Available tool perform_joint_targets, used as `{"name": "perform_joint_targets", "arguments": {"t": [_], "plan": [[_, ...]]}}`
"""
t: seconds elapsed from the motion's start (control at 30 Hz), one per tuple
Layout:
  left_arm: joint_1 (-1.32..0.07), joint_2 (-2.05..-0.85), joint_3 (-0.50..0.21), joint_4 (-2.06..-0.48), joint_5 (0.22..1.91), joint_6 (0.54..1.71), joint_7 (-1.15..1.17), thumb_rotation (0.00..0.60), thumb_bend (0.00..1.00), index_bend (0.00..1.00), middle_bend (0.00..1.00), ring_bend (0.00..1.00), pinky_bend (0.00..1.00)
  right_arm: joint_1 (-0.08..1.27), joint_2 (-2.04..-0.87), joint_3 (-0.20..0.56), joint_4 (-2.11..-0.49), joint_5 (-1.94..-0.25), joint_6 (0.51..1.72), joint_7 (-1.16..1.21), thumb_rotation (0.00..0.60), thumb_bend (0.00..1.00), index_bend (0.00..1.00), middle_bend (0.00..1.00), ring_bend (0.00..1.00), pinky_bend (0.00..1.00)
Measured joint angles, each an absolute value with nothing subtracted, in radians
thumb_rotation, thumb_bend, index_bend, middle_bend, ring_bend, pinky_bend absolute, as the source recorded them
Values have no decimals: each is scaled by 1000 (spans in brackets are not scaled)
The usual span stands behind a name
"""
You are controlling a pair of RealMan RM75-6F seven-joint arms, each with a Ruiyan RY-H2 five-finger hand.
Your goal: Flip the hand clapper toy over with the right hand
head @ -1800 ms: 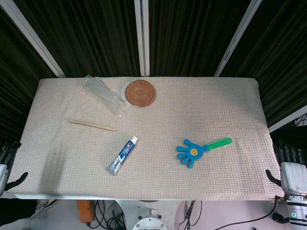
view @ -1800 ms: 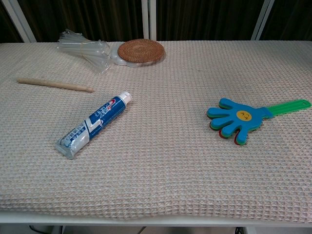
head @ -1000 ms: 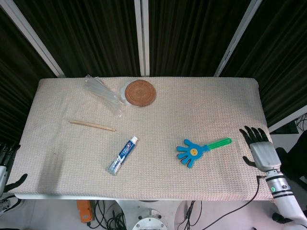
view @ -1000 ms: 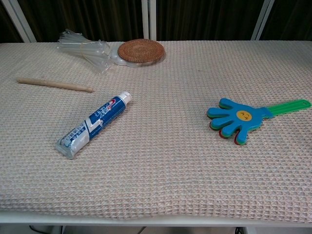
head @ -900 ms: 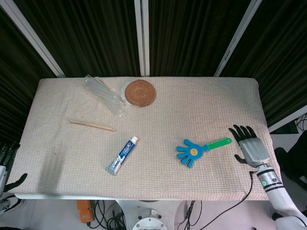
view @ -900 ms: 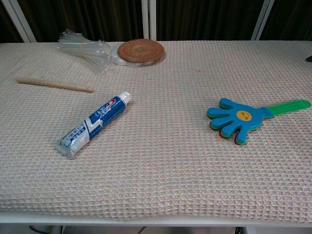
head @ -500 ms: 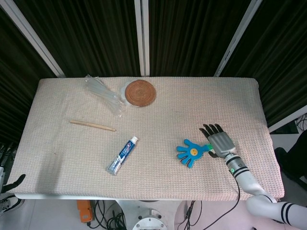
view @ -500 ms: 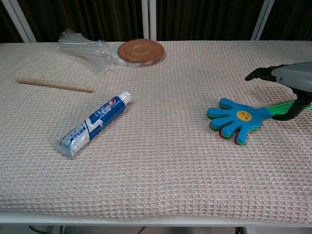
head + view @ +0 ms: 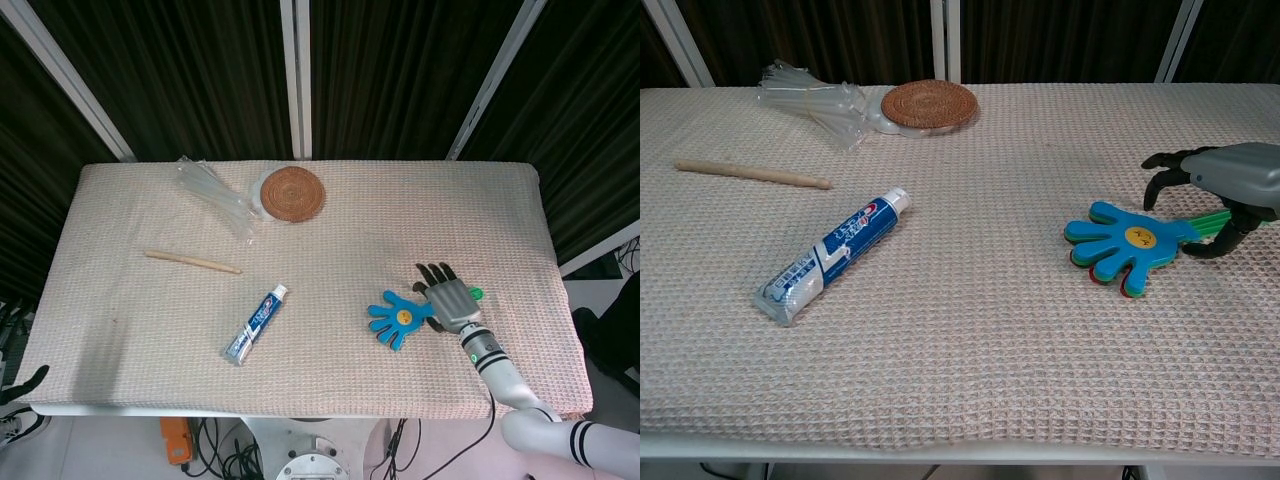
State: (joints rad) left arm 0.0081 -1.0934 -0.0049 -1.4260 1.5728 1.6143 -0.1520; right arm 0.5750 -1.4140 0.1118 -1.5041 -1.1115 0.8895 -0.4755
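The hand clapper toy (image 9: 398, 316) (image 9: 1127, 243) lies flat on the table's right half, its blue palm with a yellow centre facing up and pointing left. Its green handle (image 9: 1212, 221) runs off to the right. My right hand (image 9: 450, 295) (image 9: 1225, 180) hovers over that handle, fingers curved down on the far side and thumb on the near side, apart from each other. Nothing is gripped. Only a dark sliver of my left hand (image 9: 22, 384) shows off the table's near left corner.
A toothpaste tube (image 9: 255, 324) (image 9: 832, 256) lies left of centre. Further left is a wooden stick (image 9: 192, 261) (image 9: 752, 174). At the back stand a woven coaster (image 9: 292, 193) (image 9: 928, 103) and a clear bag of straws (image 9: 215, 195) (image 9: 810, 98).
My right hand came down from beside the table's right edge, swept left over the clapper's handle, and its fingers have curved downward. The toy has not moved.
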Motion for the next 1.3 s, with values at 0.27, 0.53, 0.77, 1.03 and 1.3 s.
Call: {"name": "perform_joint_targets", "arguments": {"t": [0.27, 0.53, 0.77, 1.03, 1.3], "plan": [[6, -1090, -5, -1431, 1573, 1608, -149, 600, 192, 109, 34, 0, 90, 587, -1385, 106, -1518, -1111, 885, -456, 600, 176, 316, 0, 0, 0], [2, -1090, -6, -1434, 1572, 1602, -145, 600, 192, 109, 35, 0, 90, 608, -1363, 97, -1532, -1096, 868, -453, 600, 183, 380, 10, 0, 0], [3, -1089, -7, -1434, 1570, 1601, -145, 600, 192, 109, 35, 0, 90, 622, -1365, 89, -1532, -1078, 864, -463, 600, 189, 432, 21, 0, 0], [2, -1091, -7, -1430, 1571, 1602, -149, 600, 192, 109, 35, 0, 90, 628, -1366, 78, -1531, -1070, 875, -468, 600, 193, 478, 34, 0, 0], [2, -1091, -8, -1428, 1570, 1602, -153, 600, 192, 109, 35, 0, 90, 628, -1371, 72, -1529, -1078, 890, -454, 600, 237, 575, 112, 0, 0]]}}
